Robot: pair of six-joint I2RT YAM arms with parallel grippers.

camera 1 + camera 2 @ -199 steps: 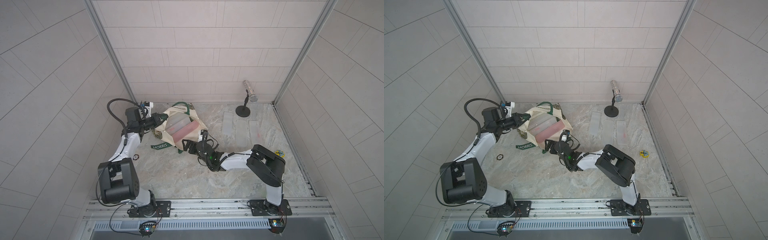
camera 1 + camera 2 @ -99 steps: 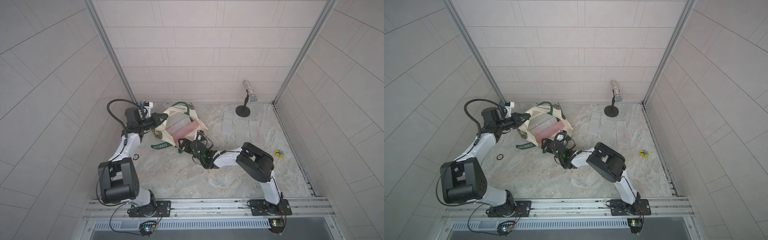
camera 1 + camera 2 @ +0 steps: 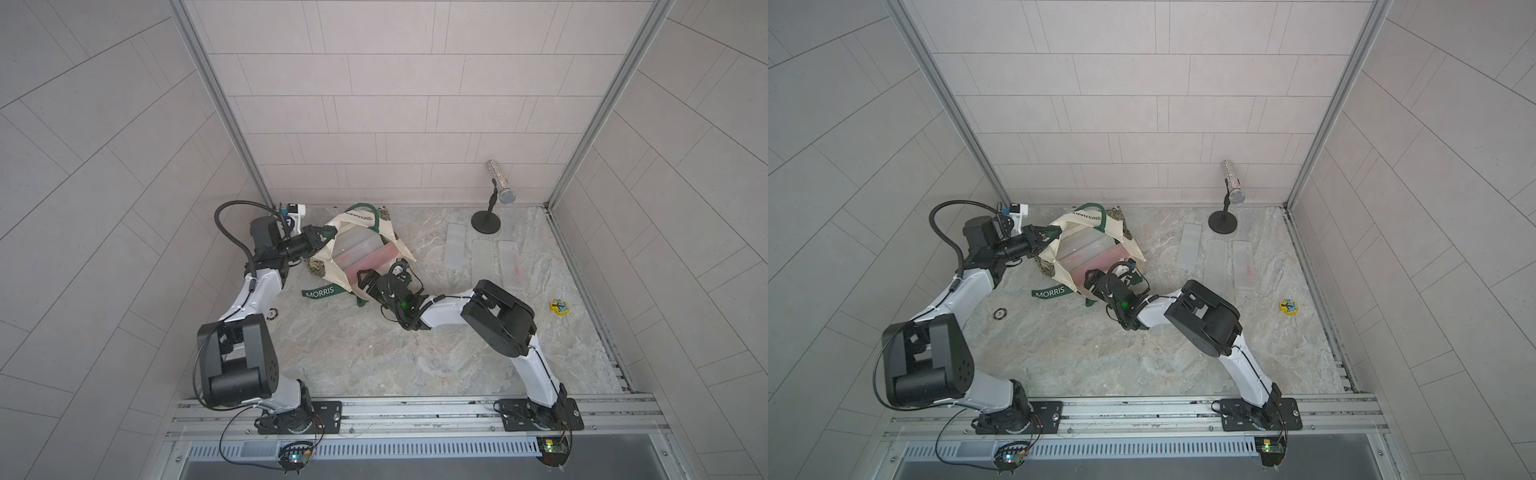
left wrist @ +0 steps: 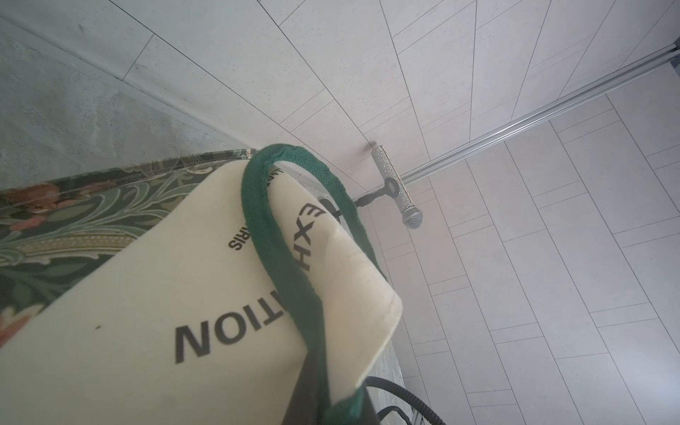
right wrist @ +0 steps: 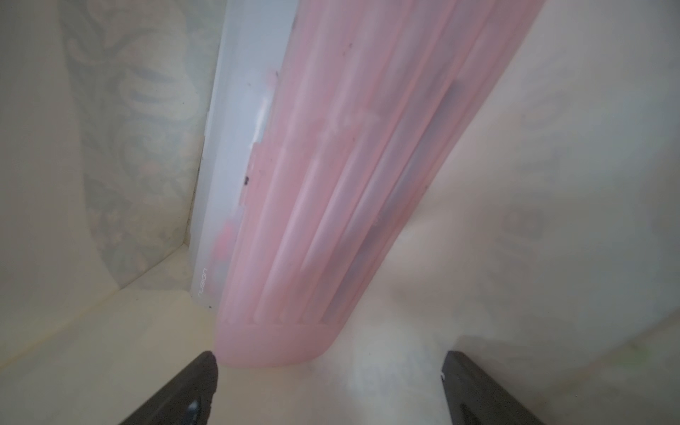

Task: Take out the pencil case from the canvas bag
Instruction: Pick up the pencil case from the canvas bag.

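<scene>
left claw [image 3: 319, 235]: pinched canvas bag [image 3: 334, 266] rim by green strap [image 4: 287, 250] | right claw [image 5: 329, 371]: spread wide at bag mouth, fingertips either side of pink pencil case [image 5: 349, 184] end | pencil case: lay inside bag | bag: on tabletop [image 3: 374, 353]

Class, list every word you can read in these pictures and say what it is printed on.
"MORRIS": green strap.
"EXH" and "TION", middle covered: canvas bag.
"RIS": canvas bag, smaller print.
Far handle lettering: blurred.
White case logo: too small to read.
</scene>
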